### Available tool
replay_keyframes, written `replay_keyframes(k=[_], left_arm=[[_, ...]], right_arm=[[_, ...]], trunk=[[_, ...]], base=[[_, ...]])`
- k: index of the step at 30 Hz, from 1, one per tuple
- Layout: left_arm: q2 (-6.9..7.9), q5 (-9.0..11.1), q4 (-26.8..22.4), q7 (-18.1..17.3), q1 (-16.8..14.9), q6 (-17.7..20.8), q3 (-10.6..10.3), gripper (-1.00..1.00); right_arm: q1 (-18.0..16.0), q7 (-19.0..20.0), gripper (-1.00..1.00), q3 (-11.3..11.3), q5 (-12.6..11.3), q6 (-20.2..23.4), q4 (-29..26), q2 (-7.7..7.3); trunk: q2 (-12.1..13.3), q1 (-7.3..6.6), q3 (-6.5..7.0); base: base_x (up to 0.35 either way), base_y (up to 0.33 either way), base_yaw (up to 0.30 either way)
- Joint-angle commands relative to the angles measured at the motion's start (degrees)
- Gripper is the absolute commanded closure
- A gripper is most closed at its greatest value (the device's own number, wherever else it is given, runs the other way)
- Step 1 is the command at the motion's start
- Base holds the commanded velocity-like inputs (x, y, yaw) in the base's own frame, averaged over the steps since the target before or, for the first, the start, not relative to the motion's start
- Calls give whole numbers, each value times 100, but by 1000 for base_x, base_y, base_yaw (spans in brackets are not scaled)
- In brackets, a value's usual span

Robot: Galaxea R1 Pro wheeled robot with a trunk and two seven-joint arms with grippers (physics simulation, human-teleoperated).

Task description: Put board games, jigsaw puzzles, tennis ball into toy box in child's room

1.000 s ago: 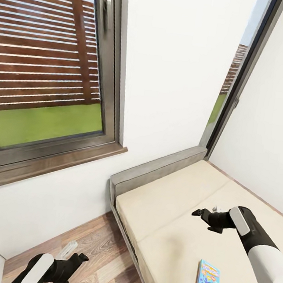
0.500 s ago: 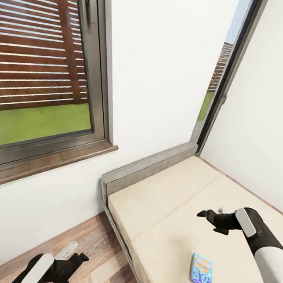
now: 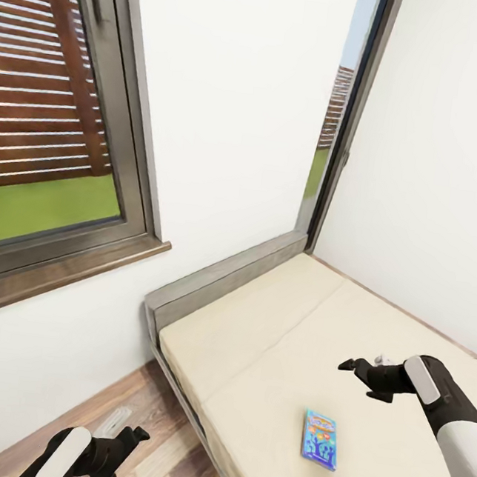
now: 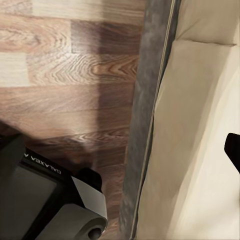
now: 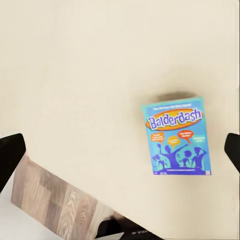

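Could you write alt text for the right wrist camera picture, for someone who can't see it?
A blue board game box titled "Balderdash" lies flat on a cream mattress, seen from above. Wood plank floor shows past the mattress edge.

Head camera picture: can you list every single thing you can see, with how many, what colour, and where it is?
board game: one, blue box with a "Balderdash" title on an orange banner, lying flat on the bed near its floor-side edge.
bed: one, cream mattress in a grey frame, in the corner against the walls.
windows: two, dark grey frames; a big one on the left, a narrow one in the corner above the bed.
fence: brown slats outside, above green grass.
walls: white.
floor: brown wood planks beside the bed.
right gripper: one, black, open, above the bed beyond the board game.
left gripper: one, black, high over the floor; cannot tell whether it is open or shut.
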Motion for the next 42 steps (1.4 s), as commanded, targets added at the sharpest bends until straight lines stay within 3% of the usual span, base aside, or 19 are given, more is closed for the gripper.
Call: replay_keyframes(k=[1, 13, 31, 37, 42], left_arm=[[-2, 62, -12, 52, -1, 20, 9, -100], [1, 62, -13, 52, -1, 20, 9, -100], [0, 62, -12, 52, -1, 20, 9, -100], [1, 62, -12, 52, -1, 20, 9, -100], [1, 62, -12, 52, -1, 18, 9, -100]], right_arm=[[7, 16, -100, -24, 19, 27, 31, 0], [41, 88, -100, -40, 17, 38, 389, 23], [52, 353, -100, 7, 33, 55, 480, 56], [54, 370, -100, 57, 50, 51, 472, 135], [55, 376, -100, 226, 70, 45, 462, 273]], trunk=[[-46, 23, -26], [-527, 287, -270], [-1249, 682, -626], [-1490, 814, -736], [-1690, 924, -826]], base=[[0, 0, -250], [0, 0, -209], [0, 0, -40], [0, 0, -5], [0, 0, -1]])
